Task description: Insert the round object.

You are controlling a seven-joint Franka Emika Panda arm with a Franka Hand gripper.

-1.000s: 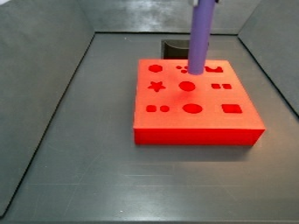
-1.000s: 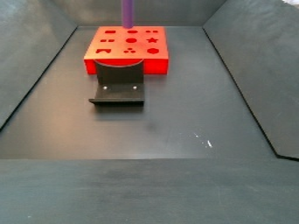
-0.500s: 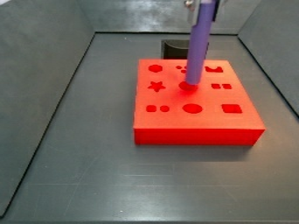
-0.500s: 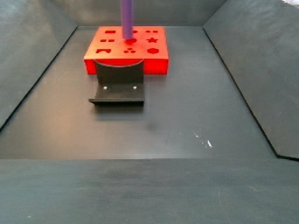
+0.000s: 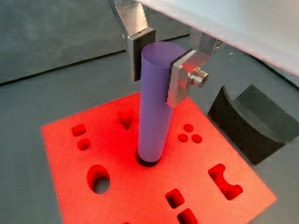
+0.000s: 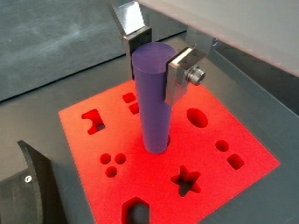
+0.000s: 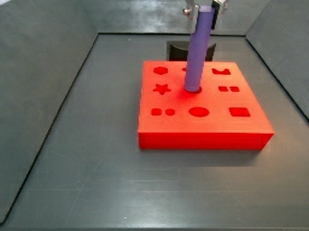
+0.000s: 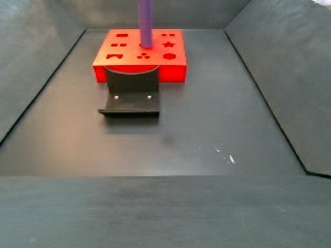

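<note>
Round object [image 5: 153,103] pinched by end effector [image 5: 163,54], tip just above red block [image 7: 201,111] hole; fixture [image 8: 131,96] beside

The claw [image 5: 162,58] above the red block has flat silver plate fingers [image 6: 128,17] with dark pads (one carries a screw).

One slim purple cylindrical peg [image 7: 200,50]; one flat red block [image 7: 201,128] with many shaped cut-outs; one dark L-shaped fixture [image 8: 131,98]; one two-finger gripper [image 5: 163,54] above the block, at the peg's top.
</note>
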